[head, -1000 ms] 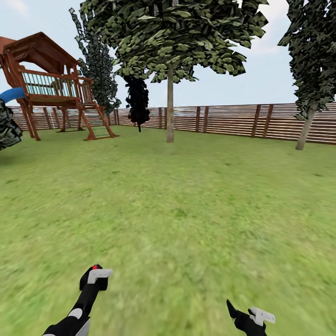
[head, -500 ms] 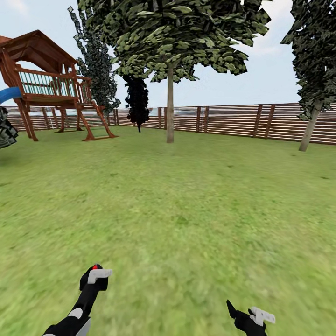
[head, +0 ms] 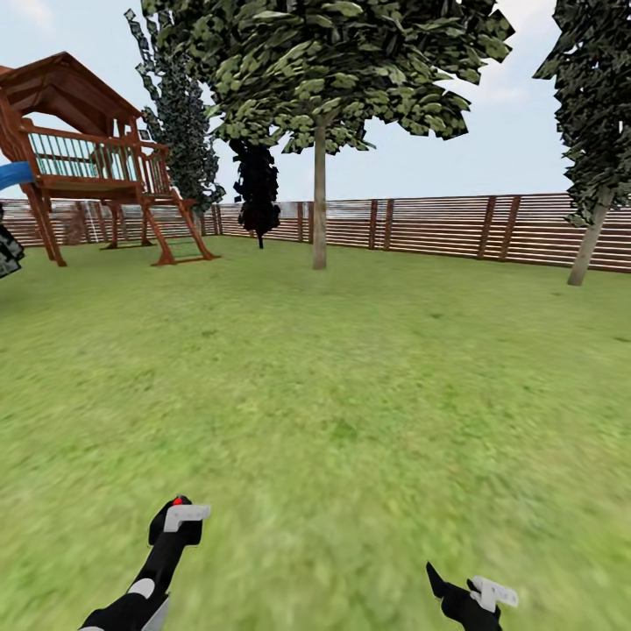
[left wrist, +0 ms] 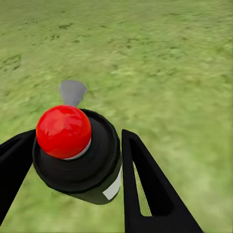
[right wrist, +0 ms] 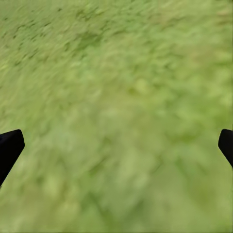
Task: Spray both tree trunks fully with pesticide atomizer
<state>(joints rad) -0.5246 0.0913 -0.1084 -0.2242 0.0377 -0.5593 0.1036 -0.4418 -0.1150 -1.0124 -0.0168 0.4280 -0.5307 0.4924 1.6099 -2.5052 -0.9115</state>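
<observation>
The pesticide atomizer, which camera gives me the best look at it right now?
The left wrist view: the pesticide atomizer sits large between the left gripper's fingers, with its red knob and black body clear. In the head view the atomizer is just a red spot atop that gripper.

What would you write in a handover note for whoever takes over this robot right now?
Left gripper: shut on the sprayer, red knob up.
Right gripper: open, empty, over grass.
Trees: nearer trunk ahead by the fence; second trunk far right.
Done: sprayer picked up.
Left: drive across the lawn, spray both trunks until covered. No spray visible on either yet.
</observation>
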